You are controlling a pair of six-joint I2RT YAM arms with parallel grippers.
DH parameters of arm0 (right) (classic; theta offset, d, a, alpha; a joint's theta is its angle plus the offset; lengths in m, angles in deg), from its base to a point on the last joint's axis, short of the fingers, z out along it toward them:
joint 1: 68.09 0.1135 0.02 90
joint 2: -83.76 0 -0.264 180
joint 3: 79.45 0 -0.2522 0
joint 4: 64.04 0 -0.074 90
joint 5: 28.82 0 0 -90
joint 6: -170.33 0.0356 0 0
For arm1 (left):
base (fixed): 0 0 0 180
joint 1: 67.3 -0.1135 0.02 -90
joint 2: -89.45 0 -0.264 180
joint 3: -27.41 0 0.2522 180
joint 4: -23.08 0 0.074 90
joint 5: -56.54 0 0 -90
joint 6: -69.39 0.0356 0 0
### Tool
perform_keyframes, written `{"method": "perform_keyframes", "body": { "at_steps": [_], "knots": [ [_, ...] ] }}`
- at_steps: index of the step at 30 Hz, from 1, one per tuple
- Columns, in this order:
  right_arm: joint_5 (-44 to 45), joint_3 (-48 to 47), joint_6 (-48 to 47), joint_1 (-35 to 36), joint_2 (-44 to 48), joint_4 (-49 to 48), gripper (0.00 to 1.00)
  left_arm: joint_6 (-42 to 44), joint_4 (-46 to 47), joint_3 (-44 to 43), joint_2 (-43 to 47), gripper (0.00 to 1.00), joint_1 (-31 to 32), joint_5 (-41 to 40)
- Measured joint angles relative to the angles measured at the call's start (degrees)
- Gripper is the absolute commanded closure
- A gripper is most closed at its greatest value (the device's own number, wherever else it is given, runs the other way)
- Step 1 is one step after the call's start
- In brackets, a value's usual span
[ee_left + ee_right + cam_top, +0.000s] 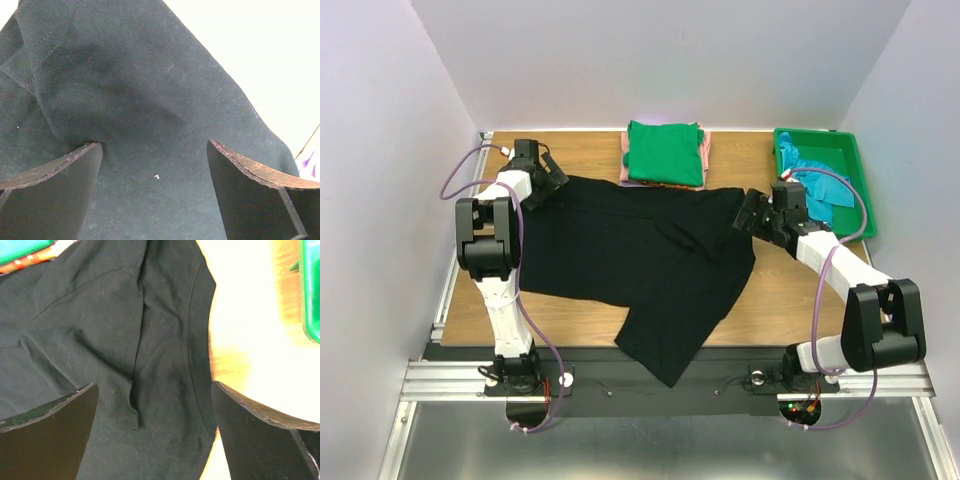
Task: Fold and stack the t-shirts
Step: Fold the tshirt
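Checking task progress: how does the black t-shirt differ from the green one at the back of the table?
The black t-shirt lies unfolded and rumpled across the middle of the table; the green t-shirt is folded into a neat square. The black one covers far more area than the green one. The black one lies straight on the wood; the green one tops a pink shirt. Both are plain cloth.

No legible text; one tiny pale mark [156, 176] on black t-shirt [125, 100]

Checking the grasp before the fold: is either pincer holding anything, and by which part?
Nothing is held. The left pincer and right pincer both hang open over the black t-shirt.
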Motion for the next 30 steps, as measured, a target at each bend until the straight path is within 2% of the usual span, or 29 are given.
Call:
{"method": "perform_keyframes", "body": {
  "at_steps": [11,15,17,20,25,30],
  "knots": [
    [0.26,2.56,0.04,0.00,5.14,-0.11,0.00,0.55,-4.66,-6.84,-3.50,0.02,-0.11,0.74],
    [0.17,4.22,0.31,0.00,8.70,-0.15,0.00,0.52,-5.86,-5.99,-2.54,0.02,-0.26,0.39],
    [-0.09,5.22,0.52,0.00,10.45,-0.11,0.00,0.24,-6.36,-1.90,0.87,0.02,-0.31,-1.14],
    [-0.33,7.04,1.20,0.00,13.99,-0.04,0.00,-1.51,-8.68,6.47,10.40,0.02,-0.35,-4.04],
    [-0.81,9.29,2.25,0.00,17.92,-0.17,0.00,-7.39,-12.15,23.02,36.48,0.02,-0.39,-9.62],
    [-2.80,10.19,3.21,0.00,18.18,0.00,0.00,-13.16,-13.49,36.52,52.26,0.02,-2.36,-13.94]
  ]
}}
